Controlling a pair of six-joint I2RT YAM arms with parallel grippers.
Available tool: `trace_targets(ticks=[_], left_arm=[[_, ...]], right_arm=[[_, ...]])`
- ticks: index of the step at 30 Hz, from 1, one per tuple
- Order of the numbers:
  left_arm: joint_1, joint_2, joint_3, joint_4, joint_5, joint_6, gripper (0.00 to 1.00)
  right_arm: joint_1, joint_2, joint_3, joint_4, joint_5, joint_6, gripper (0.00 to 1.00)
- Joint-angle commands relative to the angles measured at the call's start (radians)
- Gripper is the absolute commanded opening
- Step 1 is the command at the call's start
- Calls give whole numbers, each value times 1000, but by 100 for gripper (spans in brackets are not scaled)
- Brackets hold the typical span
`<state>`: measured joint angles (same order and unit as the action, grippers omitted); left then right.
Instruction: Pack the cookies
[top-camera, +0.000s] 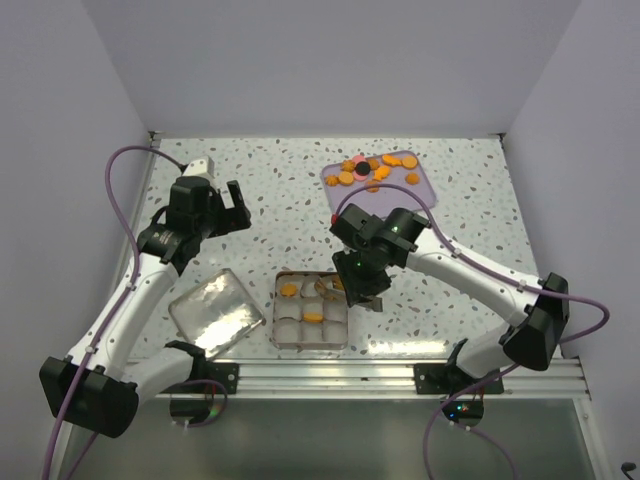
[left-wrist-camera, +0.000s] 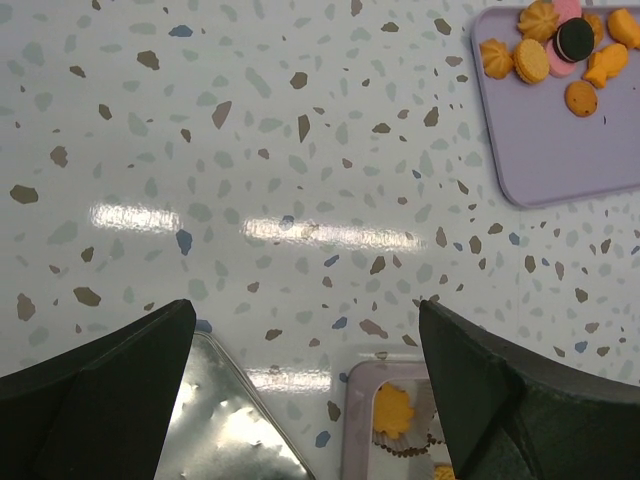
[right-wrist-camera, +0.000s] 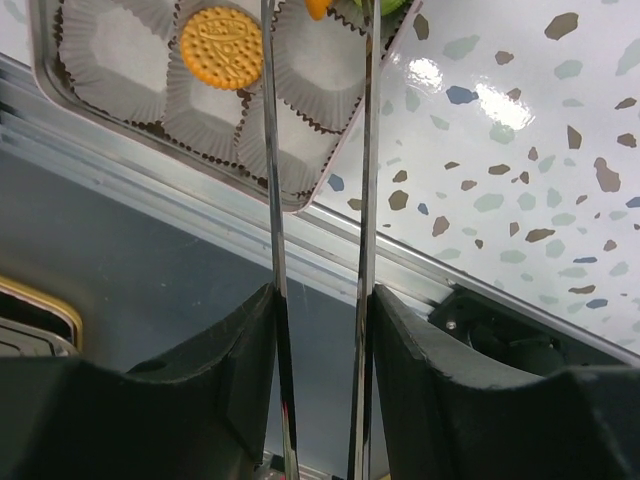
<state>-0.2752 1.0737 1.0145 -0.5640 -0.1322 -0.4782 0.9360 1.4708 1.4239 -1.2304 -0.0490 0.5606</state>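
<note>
Right gripper (right-wrist-camera: 322, 305): was clamped on slim shiny metal tweezers (right-wrist-camera: 275, 180) reaching over the square tin of white paper cups (top-camera: 311, 346).
Left gripper (left-wrist-camera: 307, 315): jaws stood wide apart, empty.
Cookies (top-camera: 375, 168): lay mostly on the lilac tray (top-camera: 428, 188); a few sat in cups.
Handling: likely light and brittle; pinch gently across the edges.

Orange cookies (left-wrist-camera: 530, 62) on a lilac tray (left-wrist-camera: 560, 150), one dark, one pink. White surface (left-wrist-camera: 250, 120) speckled grey-brown; tweezers (right-wrist-camera: 369, 150) gleam silver.

Left arm (top-camera: 122, 308) folded at the elbow, jaws wide apart; right arm (top-camera: 462, 273) stretched inward, jaws narrowed in a grip.
</note>
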Motion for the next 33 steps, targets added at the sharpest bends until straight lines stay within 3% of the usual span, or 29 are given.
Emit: trace_targets(ticks=[1, 12, 23, 33], left_arm=[[5, -9, 22, 4, -14, 18, 100], [5, -6, 24, 4, -12, 18, 100], [5, -12, 18, 4, -9, 12, 100], [5, -32, -2, 6, -4, 0, 100]], right_arm=[[6, 5, -23, 31, -18, -8, 44], [7, -7, 58, -15, 8, -4, 24], [29, -3, 170, -61, -47, -7, 24], [152, 57, 213, -14, -91, 2, 24]])
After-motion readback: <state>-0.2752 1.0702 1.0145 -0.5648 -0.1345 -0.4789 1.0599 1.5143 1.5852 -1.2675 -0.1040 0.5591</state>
